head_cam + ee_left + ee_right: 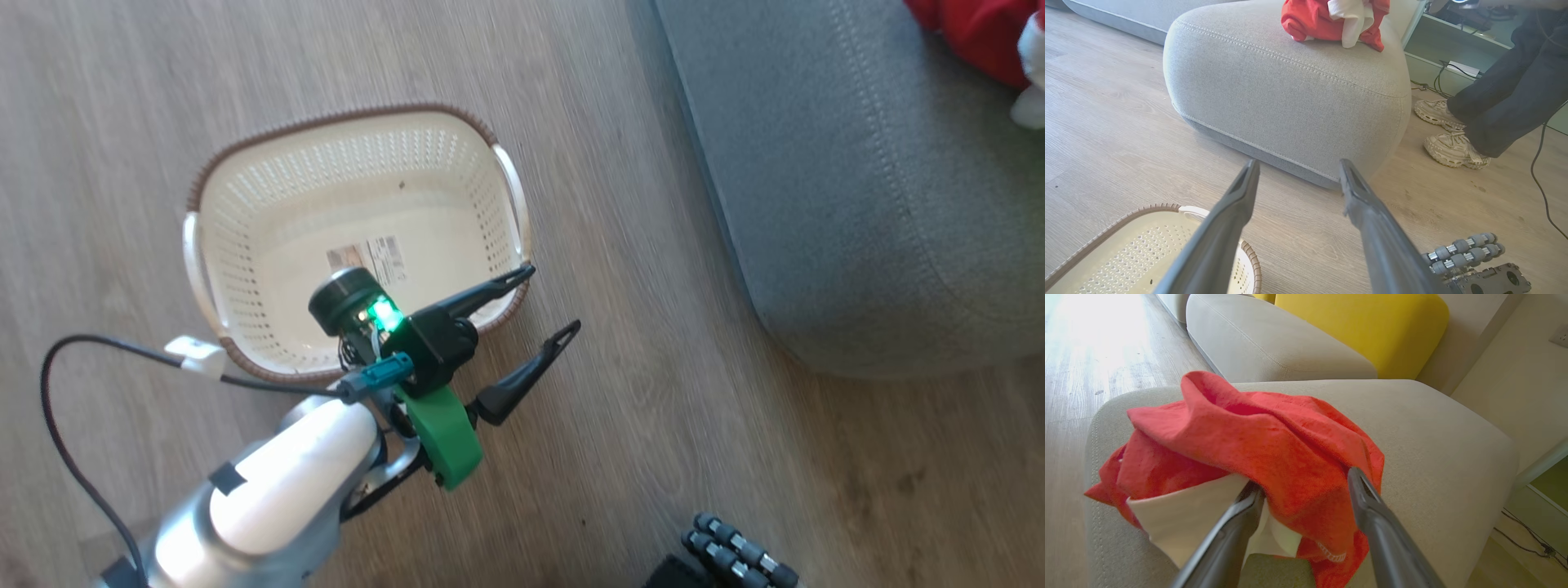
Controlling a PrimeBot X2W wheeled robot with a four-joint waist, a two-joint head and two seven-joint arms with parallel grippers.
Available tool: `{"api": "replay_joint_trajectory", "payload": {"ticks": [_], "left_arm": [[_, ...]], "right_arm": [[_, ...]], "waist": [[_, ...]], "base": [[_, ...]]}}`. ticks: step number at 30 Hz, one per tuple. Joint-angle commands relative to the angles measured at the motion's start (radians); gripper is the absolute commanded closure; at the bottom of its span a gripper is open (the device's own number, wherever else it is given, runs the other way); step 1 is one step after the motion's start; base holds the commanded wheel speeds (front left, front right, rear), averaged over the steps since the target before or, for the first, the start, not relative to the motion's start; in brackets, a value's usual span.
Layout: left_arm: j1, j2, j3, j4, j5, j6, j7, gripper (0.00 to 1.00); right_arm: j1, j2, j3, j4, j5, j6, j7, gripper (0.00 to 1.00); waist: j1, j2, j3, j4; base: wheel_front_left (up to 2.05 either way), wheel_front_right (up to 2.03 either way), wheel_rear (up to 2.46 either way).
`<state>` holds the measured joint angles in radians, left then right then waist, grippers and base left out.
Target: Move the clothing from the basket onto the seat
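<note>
Spreading widest, the grey seat (857, 204) stands beside the basket (343, 155) on the floor (637, 457). Red clothing (1274, 449) lies crumpled on the seat. Left fingers (531, 369) hang released near the basket rim; right fingers (1367, 506) stand released, touching the clothing.

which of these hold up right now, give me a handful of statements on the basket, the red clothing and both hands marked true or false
1. The basket holds nothing but a label. True.
2. The clothing lies inside the basket. False: it lies bunched on the seat.
3. The left hand is open, close to the basket. True.
4. The right hand is shut tight on the clothing. False: its fingers stand apart at the fabric.
5. A person stands beside the seat. True: legs and pale shoes show in the left wrist view.
</note>
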<state>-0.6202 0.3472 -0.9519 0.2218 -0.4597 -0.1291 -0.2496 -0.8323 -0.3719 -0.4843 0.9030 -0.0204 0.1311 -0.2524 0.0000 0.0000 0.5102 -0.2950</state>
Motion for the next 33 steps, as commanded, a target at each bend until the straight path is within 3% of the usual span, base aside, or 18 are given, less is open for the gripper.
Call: {"api": "replay_joint_trajectory", "payload": {"ticks": [1,7,15,23,33], "left_arm": [[0.016,-0.007,0.040,-0.018,-0.007,-0.002,-0.012,0.00],[0.034,-0.039,0.054,-0.006,-0.005,-0.002,-0.012,0.00],[0.076,-0.100,0.117,0.019,-0.006,-0.002,-0.012,0.00],[0.146,-0.130,0.271,0.056,0.009,-0.002,-0.012,0.00],[0.248,-0.157,0.486,0.101,0.048,-0.002,-0.012,0.00]], "right_arm": [[0.073,-0.021,0.065,-0.077,0.055,0.000,-0.009,0.00],[0.194,-0.005,0.187,-0.197,0.153,0.000,-0.009,0.00],[0.315,0.114,0.259,-0.387,0.135,0.000,-0.009,0.00],[0.387,0.221,0.331,-0.490,0.090,0.000,-0.009,0.00],[0.442,0.273,0.454,-0.500,0.124,0.000,-0.009,0.00]], "waist": [[0.0000,0.0000,-0.044,0.015],[0.0000,0.0000,-0.101,0.054],[0.0000,0.0000,-0.192,0.181],[0.0000,0.0000,-0.256,0.302],[0.0000,0.0000,-0.322,0.368]], "base": [[0.00,0.00,0.00],[0.00,0.00,0.00],[0.00,0.00,0.00],[0.00,0.00,0.00],[0.00,0.00,0.00]]}}
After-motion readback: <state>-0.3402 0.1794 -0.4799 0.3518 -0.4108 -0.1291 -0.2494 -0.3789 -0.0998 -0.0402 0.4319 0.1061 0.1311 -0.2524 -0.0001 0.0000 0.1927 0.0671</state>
